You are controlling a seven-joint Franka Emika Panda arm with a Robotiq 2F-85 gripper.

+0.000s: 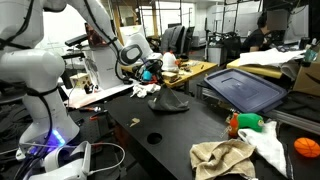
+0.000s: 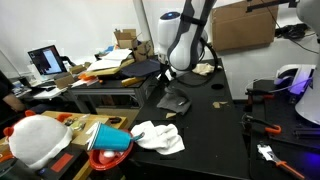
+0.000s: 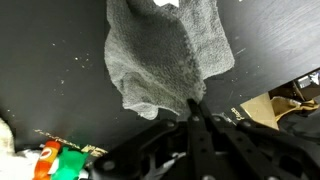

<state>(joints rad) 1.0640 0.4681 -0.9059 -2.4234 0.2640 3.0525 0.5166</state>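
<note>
My gripper (image 3: pixel 193 108) is shut, its two black fingers pressed together on the near edge of a grey cloth (image 3: pixel 165 55). The cloth spreads away from the fingertips over the black table (image 3: pixel 50 80). In both exterior views the gripper (image 1: pixel 150 73) (image 2: pixel 164 74) hangs low over the table's far part. The dark grey cloth (image 1: pixel 168 101) (image 2: pixel 174 102) lies bunched just below and beside it, one end drawn up toward the fingers.
A crumpled beige towel (image 1: pixel 222 155), a white rag (image 2: pixel 158 137) and an orange ball (image 1: pixel 308 147) lie at the table's near end. A dark flat lid (image 1: pixel 243 88) lies on the bench beside the table. Cables and tools (image 2: pixel 268 152) lie along one edge.
</note>
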